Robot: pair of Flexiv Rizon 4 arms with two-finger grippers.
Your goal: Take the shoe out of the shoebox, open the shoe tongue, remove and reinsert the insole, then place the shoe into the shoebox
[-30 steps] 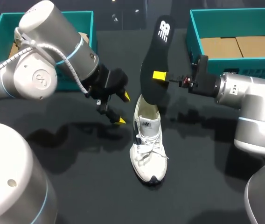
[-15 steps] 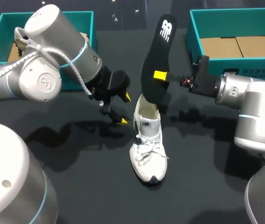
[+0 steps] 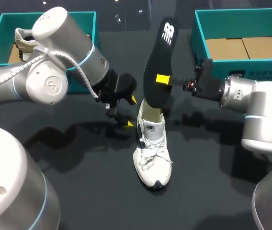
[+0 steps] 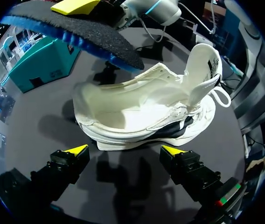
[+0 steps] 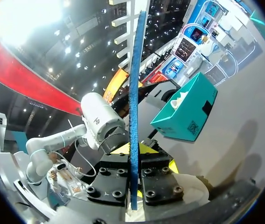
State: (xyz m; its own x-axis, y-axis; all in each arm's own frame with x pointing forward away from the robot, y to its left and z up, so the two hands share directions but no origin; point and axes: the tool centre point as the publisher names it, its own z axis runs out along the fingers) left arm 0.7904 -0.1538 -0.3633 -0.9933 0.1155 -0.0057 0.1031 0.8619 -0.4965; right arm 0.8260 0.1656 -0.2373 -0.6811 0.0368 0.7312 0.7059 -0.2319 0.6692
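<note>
1. While the right arm basically sits tight, my left arm has crept in toward the shoe [image 3: 151, 148] over the last second. The left gripper [image 3: 130, 111] now hangs just beside the heel end, nearer than it was.
2. Left gripper is spread wide with nothing in it. On its wrist cam the shoe's flank is dead ahead of both tips, not touching.
3. Right gripper [image 3: 161, 79] is pinched on the insole [image 3: 157, 57], holding it on end over the shoe's opening, and it has barely budged. The lower end is right at the collar, but I can't tell if it's actually inside yet.
4. Shoe hasn't moved. It stands on its sole on the black table [image 3: 78, 182], out between the two teal boxes, with the tongue flipped up and the mouth wide open.
5. My read: the insole is out and we're on the reinsert. I'd guess the left arm came in to brace the heel so the shoe doesn't skate when the insole gets pushed down. Boxing it up in the shoebox [image 3: 199, 33] is still to come.
</note>
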